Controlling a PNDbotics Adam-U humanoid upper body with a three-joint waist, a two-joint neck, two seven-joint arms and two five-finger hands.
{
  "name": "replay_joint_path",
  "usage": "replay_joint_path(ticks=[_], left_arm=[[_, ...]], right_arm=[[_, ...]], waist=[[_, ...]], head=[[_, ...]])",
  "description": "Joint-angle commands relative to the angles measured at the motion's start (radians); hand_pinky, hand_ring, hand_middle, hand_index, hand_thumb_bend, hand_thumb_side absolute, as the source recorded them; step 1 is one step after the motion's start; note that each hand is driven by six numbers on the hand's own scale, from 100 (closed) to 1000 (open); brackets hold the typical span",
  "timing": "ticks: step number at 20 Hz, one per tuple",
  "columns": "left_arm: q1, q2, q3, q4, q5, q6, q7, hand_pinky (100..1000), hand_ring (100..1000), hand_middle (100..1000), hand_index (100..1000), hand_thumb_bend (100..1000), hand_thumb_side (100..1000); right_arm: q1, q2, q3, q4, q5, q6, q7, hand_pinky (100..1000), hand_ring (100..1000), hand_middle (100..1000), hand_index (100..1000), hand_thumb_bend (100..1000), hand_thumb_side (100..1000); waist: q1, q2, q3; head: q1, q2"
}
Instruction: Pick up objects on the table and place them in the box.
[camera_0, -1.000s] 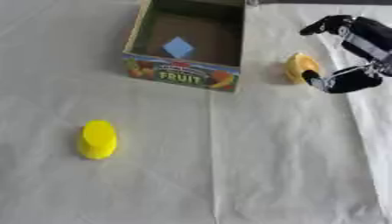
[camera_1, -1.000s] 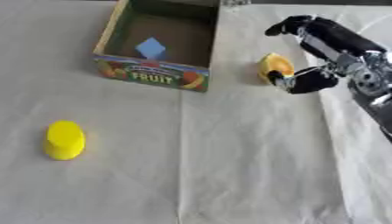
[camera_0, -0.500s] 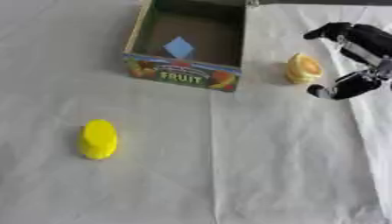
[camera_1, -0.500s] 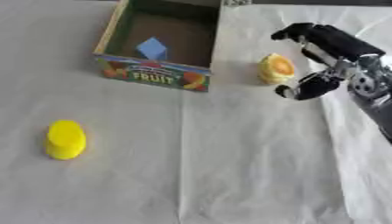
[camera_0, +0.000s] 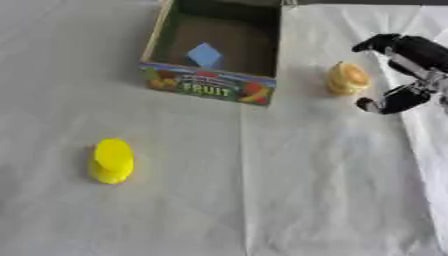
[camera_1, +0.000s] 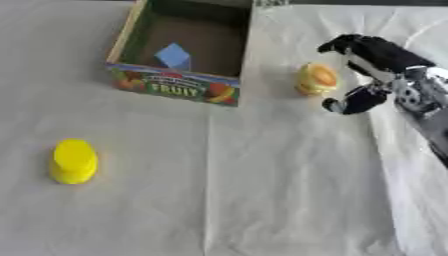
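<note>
Plenty of open cloth (camera_1: 262, 200) lies across the lower half of my view, from about 4 o'clock round to 8 o'clock, with nothing on it but creases. I see my right hand (camera_1: 372, 75) at 2 o'clock, fingers and thumb spread in a wide C that holds nothing, the thumb tip low and the fingers arched above. Just to its left, apart from the fingertips, sits a small yellow-orange rounded object (camera_1: 316, 79) on the cloth. Between that object and the box (camera_1: 175, 87) at 11 o'clock there is a narrow bare strip. On the box's front wall I can read "FRUIT" among pictures of fruit. Inside, a light blue block (camera_1: 173, 55) rests on the brown floor, toward the left. A yellow object (camera_1: 73, 161) stands alone at 8 o'clock, well apart from everything else. Nothing lies between my hand and the box except the yellow-orange object.
</note>
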Motion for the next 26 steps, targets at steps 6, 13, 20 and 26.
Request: replay_joint_path(ticks=[6,13,20,26], left_arm=[[-0.01,0.006,0.003,-0.015,0.008,0.001,-0.003,775,782,750,824,141,545],[-0.013,0.0,0.004,-0.015,0.011,0.0,-0.001,775,781,749,823,140,549],[-0.011,-0.004,0.005,-0.015,0.013,0.001,0.002,776,778,747,823,136,554],[-0.011,-0.006,0.004,-0.015,0.014,0.005,0.001,776,778,746,823,131,559]], right_arm=[[-0.045,0.0,0.005,0.055,-0.018,-0.006,-0.028,909,903,851,919,369,100],[-0.063,0.015,0.021,0.124,0.002,-0.01,0.0,912,911,862,921,416,100],[-0.097,0.043,0.025,0.183,-0.017,-0.023,-0.008,903,888,784,894,257,100],[-0.101,0.05,0.03,0.178,-0.084,0.007,-0.093,872,819,595,731,100,100]], waist=[[0.003,-0.007,0.005],[0.0,-0.001,0.009],[0.0,0.002,0.012],[-0.003,0.002,0.013]], head=[[-0.004,-0.014],[-0.005,-0.015],[-0.005,-0.018],[-0.004,-0.015]])
